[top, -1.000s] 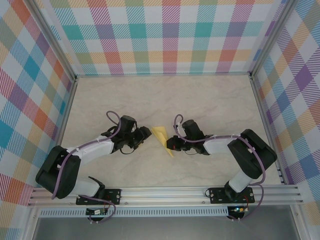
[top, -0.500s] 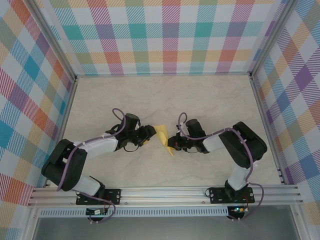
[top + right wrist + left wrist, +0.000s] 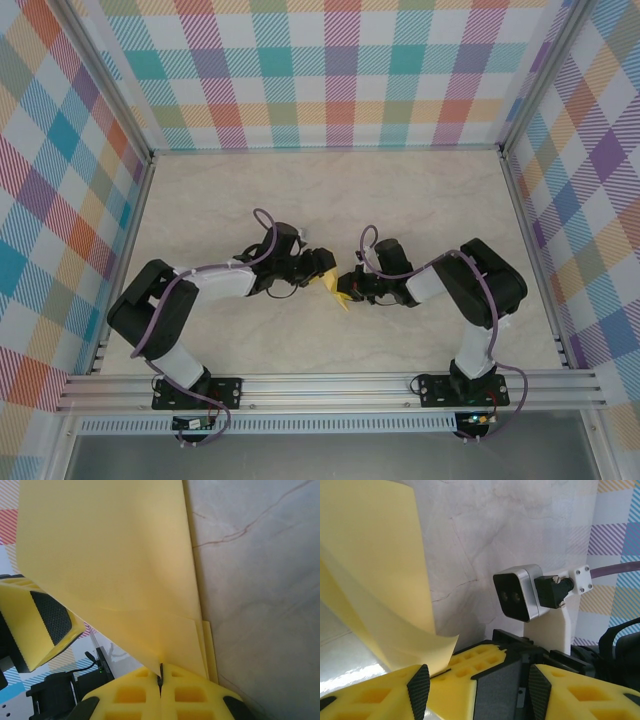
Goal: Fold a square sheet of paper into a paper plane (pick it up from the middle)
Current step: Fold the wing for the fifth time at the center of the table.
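Square sheet of paper [image 3: 338,295] is folded into layers and standing up off the surface, right about the middle of the table [image 3: 420,200], a touch toward the table's near edge! The right gripper [image 3: 353,286] sits just right of the table's middle, jaws pressed tight together. From the right wrist view, the right gripper [image 3: 161,680] has the yellow sheet [image 3: 115,565] pinched in the seam between its two fingers, stacked edges showing beside the pinch. Just left of the table's middle, the left gripper [image 3: 318,268] reaches in. Its wrist view shows the left gripper [image 3: 479,692] with jaws partway apart and nothing clamped, while a curled flap of the sheet [image 3: 375,570] dips toward the gap by one black pad [image 3: 418,692]. Contact there is too close to call.
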{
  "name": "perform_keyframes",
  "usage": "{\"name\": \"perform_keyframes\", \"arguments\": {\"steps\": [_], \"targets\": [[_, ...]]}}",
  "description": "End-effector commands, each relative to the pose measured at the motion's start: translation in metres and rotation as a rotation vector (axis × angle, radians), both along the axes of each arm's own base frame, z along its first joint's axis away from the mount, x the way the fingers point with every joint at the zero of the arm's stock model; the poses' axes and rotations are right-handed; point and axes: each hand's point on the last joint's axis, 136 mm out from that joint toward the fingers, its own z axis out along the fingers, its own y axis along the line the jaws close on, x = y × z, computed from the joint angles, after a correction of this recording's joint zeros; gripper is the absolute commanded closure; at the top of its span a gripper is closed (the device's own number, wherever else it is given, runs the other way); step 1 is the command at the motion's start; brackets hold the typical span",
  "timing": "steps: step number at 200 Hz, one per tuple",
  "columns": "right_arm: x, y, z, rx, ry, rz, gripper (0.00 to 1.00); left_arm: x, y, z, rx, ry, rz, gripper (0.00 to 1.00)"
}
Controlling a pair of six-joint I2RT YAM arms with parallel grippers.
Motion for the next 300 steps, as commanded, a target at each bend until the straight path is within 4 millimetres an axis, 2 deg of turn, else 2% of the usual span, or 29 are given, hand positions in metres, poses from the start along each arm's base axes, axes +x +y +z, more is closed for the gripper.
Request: {"name": "perform_keyframes", "arguments": {"steps": [1,71,116,131,162,196,222,247,300], "targets": [[-0.004,-0.002,-0.005,0.009,0.021,0.004,0.98,0.007,-0.015,0.007,-0.032,-0.054,-0.041,0.43],[-0.005,-0.006,-0.012,-0.012,0.039,-0.016,0.96,0.023,-0.023,-0.007,-0.019,-0.078,-0.039,0.42],[-0.008,-0.011,-0.016,-0.053,0.038,-0.015,0.89,0.022,-0.024,-0.022,0.007,-0.055,-0.053,0.42],[-0.009,-0.014,-0.017,-0.071,0.036,-0.021,0.93,0.023,-0.025,-0.019,-0.004,-0.059,-0.051,0.42],[-0.006,-0.008,-0.010,-0.015,0.039,-0.031,0.99,0.022,-0.027,0.008,-0.042,-0.101,-0.066,0.39],[-0.002,-0.006,-0.010,0.018,0.067,-0.063,0.99,0.013,-0.012,0.031,-0.018,-0.163,-0.052,0.34],[-0.001,-0.007,-0.014,0.008,0.084,-0.080,0.99,0.002,-0.009,0.028,-0.027,-0.159,-0.065,0.34],[-0.002,-0.008,-0.019,0.008,0.101,-0.094,0.99,-0.004,-0.016,0.022,-0.039,-0.150,-0.096,0.34],[-0.003,-0.009,-0.023,0.014,0.126,-0.102,0.99,0.001,-0.031,0.014,-0.043,-0.154,-0.126,0.34]]}}
